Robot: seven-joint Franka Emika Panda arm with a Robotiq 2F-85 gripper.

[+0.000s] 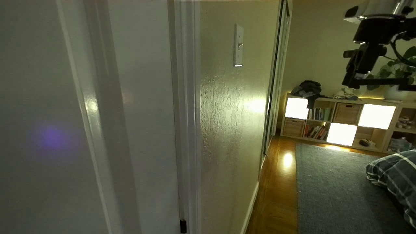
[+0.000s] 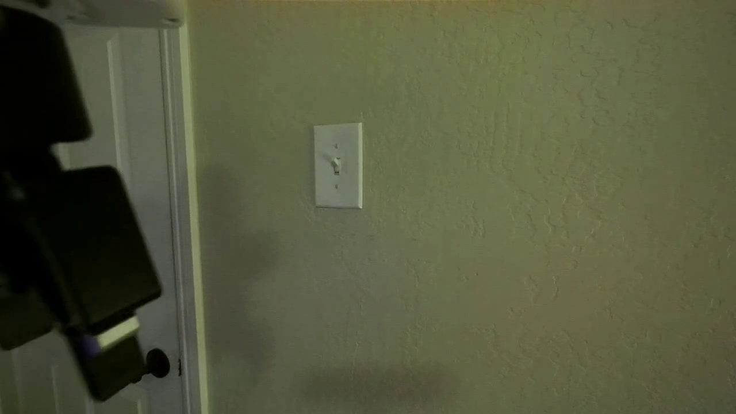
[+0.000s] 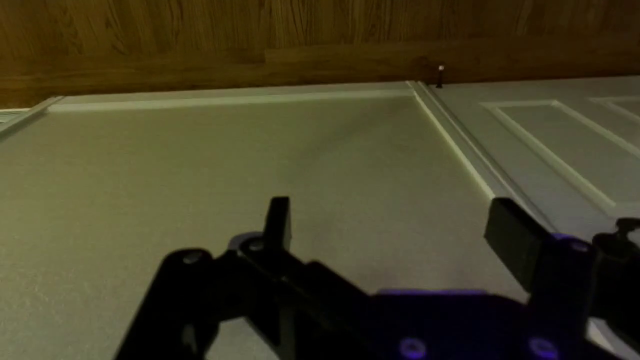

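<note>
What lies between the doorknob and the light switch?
In an exterior view, the door frame and a shadowed stretch of wall lie between the doorknob and the light switch.

The gripper (image 3: pixel 391 217) is positioned before the beige wall (image 3: pixel 240 165), jaws set wide apart; a panelled door (image 3: pixel 567 140) stands right, wood flooring (image 3: pixel 300 30) far.

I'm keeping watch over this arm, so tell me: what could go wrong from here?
The open hand could scrape the textured wall if it swings in too far. The toggle light switch is out of the wrist view, so aiming by that camera alone may miss it. With the fingers spread wide, its small lever might slip between them untouched.
</note>
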